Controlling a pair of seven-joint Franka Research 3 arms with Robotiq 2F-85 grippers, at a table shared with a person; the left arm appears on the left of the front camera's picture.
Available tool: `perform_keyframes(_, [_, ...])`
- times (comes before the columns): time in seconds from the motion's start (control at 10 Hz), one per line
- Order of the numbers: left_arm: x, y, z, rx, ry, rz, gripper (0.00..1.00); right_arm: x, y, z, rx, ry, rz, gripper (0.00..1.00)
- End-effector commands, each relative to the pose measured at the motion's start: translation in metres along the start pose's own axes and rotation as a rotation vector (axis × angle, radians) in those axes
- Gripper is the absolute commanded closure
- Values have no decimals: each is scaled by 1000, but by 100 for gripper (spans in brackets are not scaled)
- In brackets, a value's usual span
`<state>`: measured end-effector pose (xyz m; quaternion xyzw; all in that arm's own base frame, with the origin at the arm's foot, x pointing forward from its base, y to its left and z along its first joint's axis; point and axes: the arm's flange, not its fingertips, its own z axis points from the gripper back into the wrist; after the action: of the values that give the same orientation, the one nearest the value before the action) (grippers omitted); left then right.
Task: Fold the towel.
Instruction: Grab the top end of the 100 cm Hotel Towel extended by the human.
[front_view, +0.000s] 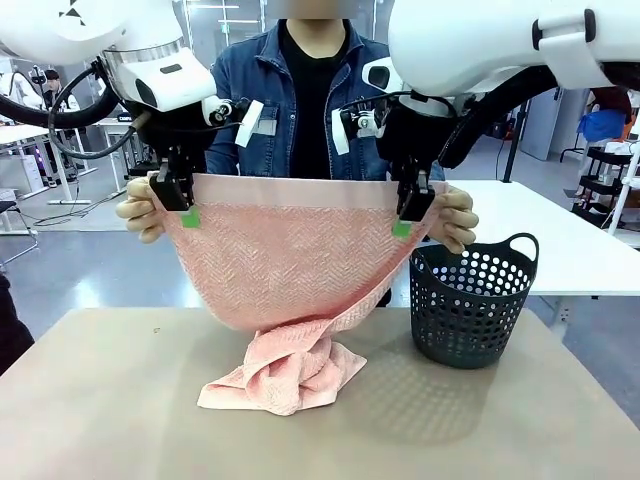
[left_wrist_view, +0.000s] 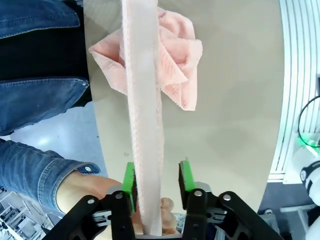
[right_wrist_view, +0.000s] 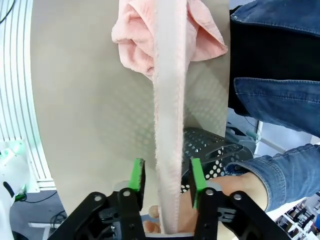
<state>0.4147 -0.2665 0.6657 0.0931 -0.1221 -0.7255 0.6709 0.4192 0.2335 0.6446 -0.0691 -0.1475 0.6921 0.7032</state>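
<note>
The pale pink towel (front_view: 290, 255) hangs stretched by its plain top band, with its lower part bunched on the table. A person's hands (front_view: 140, 212) hold its two upper corners. My left gripper (front_view: 186, 205) straddles the band near the left corner. In the left wrist view the towel (left_wrist_view: 147, 150) runs between the green pads (left_wrist_view: 129, 182) of my left gripper (left_wrist_view: 157, 182), with a gap on one side. My right gripper (front_view: 408, 215) straddles the band near the right corner. Its view shows the towel (right_wrist_view: 170, 150) between the spread pads (right_wrist_view: 197, 180) of my right gripper (right_wrist_view: 167, 180).
A dark perforated basket (front_view: 470, 300) with handles stands on the beige table (front_view: 110, 400) to the right of the towel's heap. The person in a denim jacket (front_view: 250, 90) stands at the far edge. The basket (right_wrist_view: 212, 150) lies below my right gripper.
</note>
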Motion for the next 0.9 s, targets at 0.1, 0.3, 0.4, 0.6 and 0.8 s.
perform_keyframes(0.1, [-2,-4,-9,10,24,32,100,1,0,-3,-25,11,-37,100])
perform_keyframes(0.3, [-3,-4,-7,10,24,35,100,0,-2,-1,-28,6,-42,100])
perform_keyframes(0.4, [-2,-4,-7,9,24,34,100,0,-2,-1,-27,4,-42,100])
perform_keyframes(0.6, [-7,-4,-6,16,9,60,100,-3,-4,-3,-20,-3,-54,100])
perform_keyframes(0.8, [-2,-1,-5,-8,5,22,100,-2,-2,1,-5,-3,-17,100])
